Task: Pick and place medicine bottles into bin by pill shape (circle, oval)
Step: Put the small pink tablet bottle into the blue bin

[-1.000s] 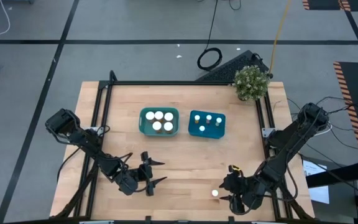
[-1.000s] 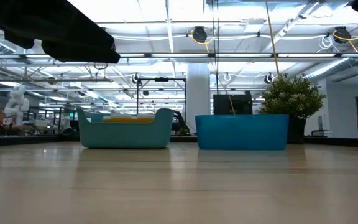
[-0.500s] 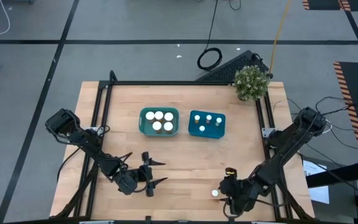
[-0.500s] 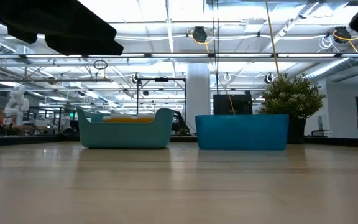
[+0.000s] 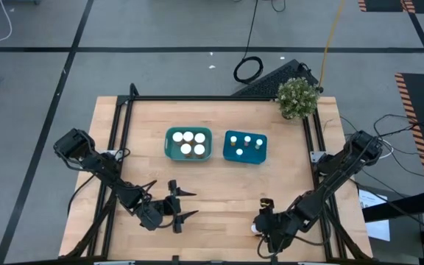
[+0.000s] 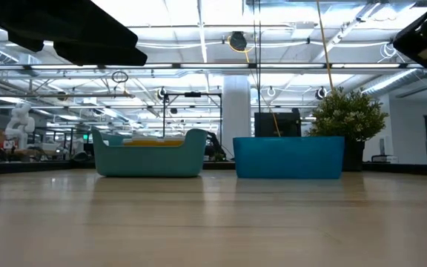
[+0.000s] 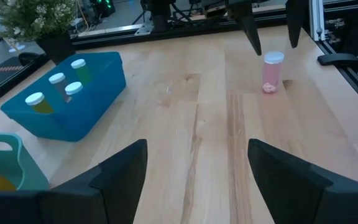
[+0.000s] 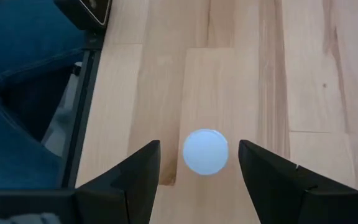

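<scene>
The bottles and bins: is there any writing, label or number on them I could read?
None can be read.
Bottle between the right gripper's open fingers: white cap, pink contents, no label visible.
Bottles in the blue bin: no legible labels.
Teal bin: no writing visible.

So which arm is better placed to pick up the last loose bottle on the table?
Right. The right gripper is open directly above the bottle, its fingers on either side of the cap. The left gripper is open but sits well off to the side.
</scene>
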